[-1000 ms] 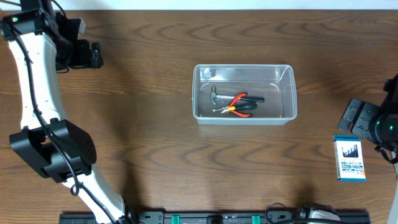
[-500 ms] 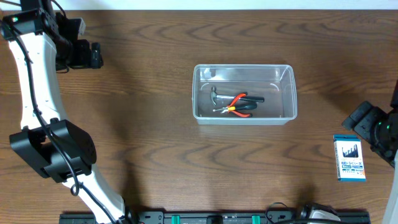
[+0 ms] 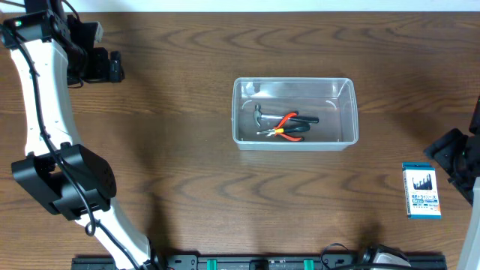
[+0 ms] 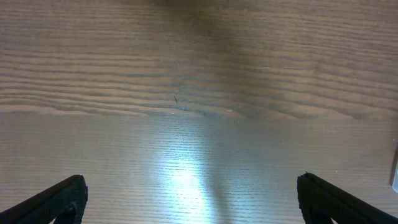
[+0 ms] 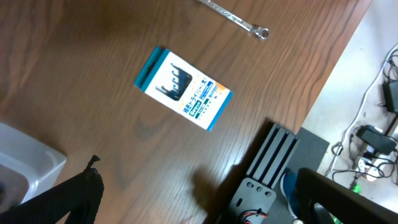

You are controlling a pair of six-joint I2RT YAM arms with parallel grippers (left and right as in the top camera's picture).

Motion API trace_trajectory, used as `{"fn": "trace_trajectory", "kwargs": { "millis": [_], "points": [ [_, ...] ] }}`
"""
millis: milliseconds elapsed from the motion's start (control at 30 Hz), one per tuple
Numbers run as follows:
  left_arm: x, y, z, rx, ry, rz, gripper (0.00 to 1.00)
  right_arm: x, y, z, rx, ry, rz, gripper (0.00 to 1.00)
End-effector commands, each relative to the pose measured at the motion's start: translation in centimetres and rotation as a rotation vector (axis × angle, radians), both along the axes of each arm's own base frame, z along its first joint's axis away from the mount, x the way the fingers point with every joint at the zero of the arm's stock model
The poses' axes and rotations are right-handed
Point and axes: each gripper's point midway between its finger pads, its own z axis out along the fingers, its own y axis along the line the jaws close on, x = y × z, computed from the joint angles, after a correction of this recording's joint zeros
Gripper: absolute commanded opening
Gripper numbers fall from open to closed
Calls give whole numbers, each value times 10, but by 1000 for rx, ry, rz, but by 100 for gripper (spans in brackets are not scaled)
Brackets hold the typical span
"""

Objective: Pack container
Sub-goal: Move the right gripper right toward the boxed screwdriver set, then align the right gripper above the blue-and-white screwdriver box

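The container holds pliers and perhaps a hammer.

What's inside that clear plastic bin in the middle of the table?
The clear rectangular plastic bin holds red-handled pliers, a small hammer-like tool and a black-handled tool, overlapping. Where they cross, the lower parts are covered.
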Motion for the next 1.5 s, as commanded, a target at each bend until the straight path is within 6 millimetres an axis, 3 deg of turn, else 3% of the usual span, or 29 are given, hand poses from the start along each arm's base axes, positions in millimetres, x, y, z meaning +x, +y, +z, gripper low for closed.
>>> {"fn": "trace_trajectory", "kwargs": {
  "millis": [0,100,233,267,300,367,700,867,1133,1467],
  "points": [
    [-1,0,-7,-15,18,3,98,-2,-8,3,-57,54,112,99],
    [-1,0,-7,-15,18,3,98,2,-6,2,-78,160,388,99],
    [-1,0,-7,-15,18,3,98,25,8,0,-44,121,632,99],
    [-1,0,-7,-15,18,2,98,28,8,-1,-54,140,690,93],
    [-1,0,-7,-15,18,3,98,28,5,-1,-76,173,741,99],
    [-1,0,-7,-15,18,3,98,26,1,-1,-98,221,789,99],
    [-1,0,-7,-15,18,3,98,44,8,-2,-93,154,872,99],
    [-1,0,-7,-15,18,3,98,60,12,-24,-50,165,1036,99],
    [-1,0,-7,-15,18,3,98,52,-3,-72,171,239,987,99],
    [-1,0,-7,-15,18,2,98,42,-14,-77,271,138,952,99]
  ]
}}
